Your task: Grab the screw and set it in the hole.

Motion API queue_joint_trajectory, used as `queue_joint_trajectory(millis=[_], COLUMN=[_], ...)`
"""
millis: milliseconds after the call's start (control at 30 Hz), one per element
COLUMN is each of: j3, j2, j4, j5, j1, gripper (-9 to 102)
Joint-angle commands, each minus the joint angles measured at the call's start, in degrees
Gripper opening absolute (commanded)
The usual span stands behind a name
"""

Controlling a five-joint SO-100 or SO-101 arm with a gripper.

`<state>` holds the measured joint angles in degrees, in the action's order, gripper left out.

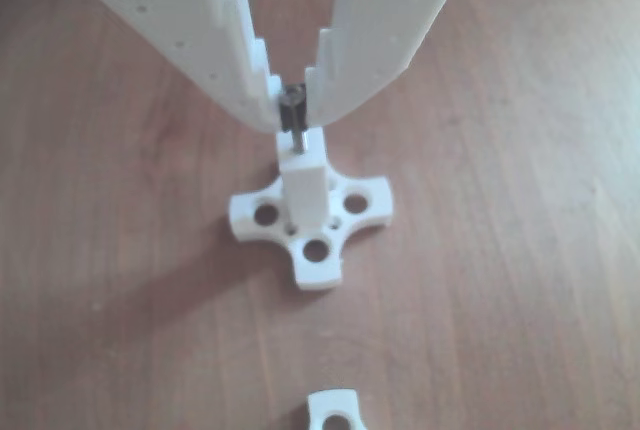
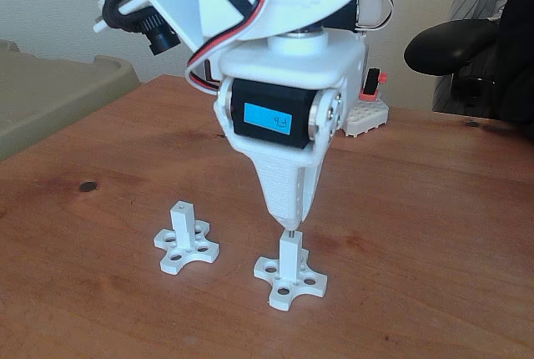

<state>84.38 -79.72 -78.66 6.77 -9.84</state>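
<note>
1. The fingers point(image 1: 292, 110) come down from the top of the other view as two white toothed plates, drawn close together with a narrow gap at their tips.
2. Pinched in that gap is the screw point(image 1: 293, 120), upright, with its dark head between the tips and its thin shank pointing down.
3. The shank's lower end meets the top face of a white square post point(image 1: 303, 182), where the hole point(image 1: 298, 155) sits; the screw covers the hole, so how far it has entered cannot be told.
4. The post rises from the middle of a white cross-shaped base point(image 1: 312, 220) with larger round holes in its lobes, resting flat on the brown wooden bench point(image 1: 500, 270).
5. In the fixed view the fingers point(image 2: 289, 225) taper to a point straight above this post point(image 2: 289, 255), and a sliver of the screw point(image 2: 290, 231) shows between tip and post.
6. A second post and base point(image 2: 185, 242) stands to the left in the fixed view, apart from the first; its lobe point(image 1: 333, 410) shows at the bottom edge of the other view.
7. Behind the arm in the fixed view, a black chair point(image 2: 467, 50) stands at the right and a beige bin point(image 2: 58, 92) at the left.
</note>
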Motion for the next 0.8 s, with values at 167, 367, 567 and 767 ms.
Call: queue_joint_trajectory(millis=[167, 367, 567, 767], j3=[-3.9, -3.9, -4.0, -4.2], j2=[-1.6, -2.2, -2.4, -2.4], j4=[-0.1, -0.7, -1.2, -1.8], j5=[0.2, 0.5, 0.9, 1.1], j1=[-0.7, -0.6, -0.5, -0.5], gripper=[-4, -2, 1, 4])
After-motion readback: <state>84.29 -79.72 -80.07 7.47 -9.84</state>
